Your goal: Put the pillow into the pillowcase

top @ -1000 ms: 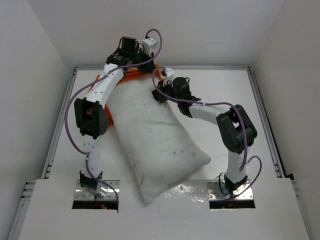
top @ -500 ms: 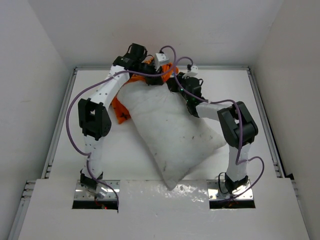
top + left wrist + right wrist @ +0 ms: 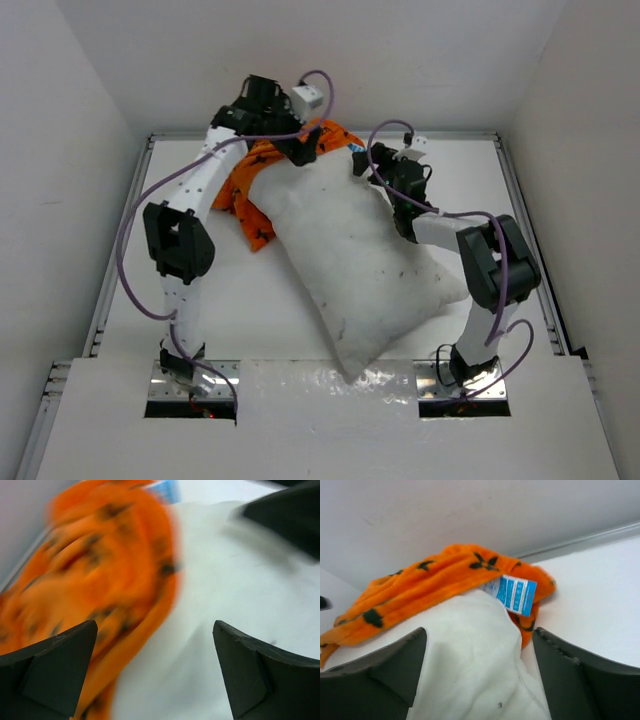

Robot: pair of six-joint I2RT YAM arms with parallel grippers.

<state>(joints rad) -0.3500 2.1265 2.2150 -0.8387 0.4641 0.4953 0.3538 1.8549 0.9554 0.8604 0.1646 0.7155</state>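
Pillow (image 3: 360, 260) is lying diagonally on the counter (image 3: 520, 200), far end just nosing under the pillowcase (image 3: 265, 175) at the back; left pincer (image 3: 154, 626) and right pincer (image 3: 479, 632) are both gaping wide, gripping nothing, likely positioning to drag fabric over it.

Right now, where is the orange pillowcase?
In the top view, the pillowcase lies bunched at the far side of the table, left of centre, against the far end of the pillow.

Lab test cell; white panel walls (image 3: 80, 90)
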